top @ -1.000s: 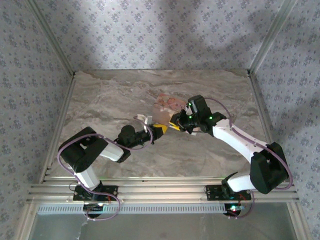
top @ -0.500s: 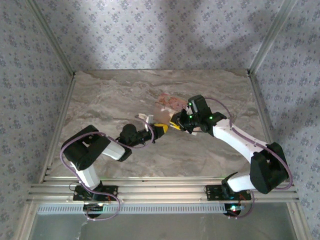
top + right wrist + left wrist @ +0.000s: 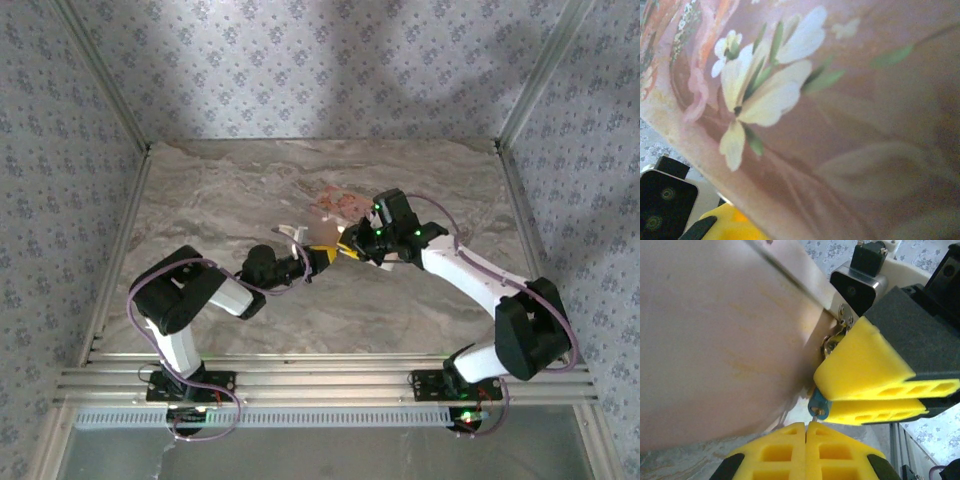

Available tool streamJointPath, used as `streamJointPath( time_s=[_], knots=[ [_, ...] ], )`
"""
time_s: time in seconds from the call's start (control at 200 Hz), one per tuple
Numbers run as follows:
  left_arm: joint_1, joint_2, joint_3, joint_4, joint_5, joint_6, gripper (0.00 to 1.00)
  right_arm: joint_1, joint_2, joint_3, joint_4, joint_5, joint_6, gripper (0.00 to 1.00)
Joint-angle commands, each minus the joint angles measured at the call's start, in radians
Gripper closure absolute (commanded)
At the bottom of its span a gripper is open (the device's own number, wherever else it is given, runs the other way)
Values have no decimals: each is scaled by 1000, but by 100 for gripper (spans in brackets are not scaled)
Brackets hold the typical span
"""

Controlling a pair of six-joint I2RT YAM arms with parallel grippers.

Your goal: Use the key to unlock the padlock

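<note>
Box: the pink floral box (image 3: 715, 340) is set mid-table (image 3: 220, 190); its inside is hidden.
Right gripper: the right gripper (image 3: 823, 398) is clamped on the padlock, just beside the box's hasp (image 3: 842, 315).
Left gripper: the left gripper (image 3: 806, 428) is pressed shut, with a thin key (image 3: 814, 418) held at its tips.
Padlock: the padlock (image 3: 819, 407) is held against the box front, one end turned toward the key; it is mostly covered, so its long axis cannot be told.

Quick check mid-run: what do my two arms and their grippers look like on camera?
The left arm and right arm have white links, black joints and looped purple cables; green lights glow on the right wrist. The left gripper and right gripper have yellow, hollow-celled wedge fingers.
</note>
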Motion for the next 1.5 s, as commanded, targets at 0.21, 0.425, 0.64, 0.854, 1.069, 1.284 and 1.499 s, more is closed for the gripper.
streamJointPath(
  time_s=[0.21,0.425,0.64,0.854,1.069,1.284,1.499],
  knots=[
    [9,-45,1,52,6,-13,100,29,1,52,-57,-45,-103,100],
    [8,-63,9,51,28,-38,100,31,12,56,-81,-31,-135,100],
    [9,-52,80,52,180,-105,100,32,28,50,-100,-7,-204,100],
    [20,-39,20,52,145,-87,100,31,58,6,-48,-48,-245,100],
    [-12,28,-39,52,75,-40,100,51,98,-82,53,-44,-248,100],
    [-26,104,-78,52,23,3,100,77,136,-210,234,44,-215,100],
    [-34,172,-83,52,-11,34,100,99,146,-267,314,132,-201,89]
  ],
)
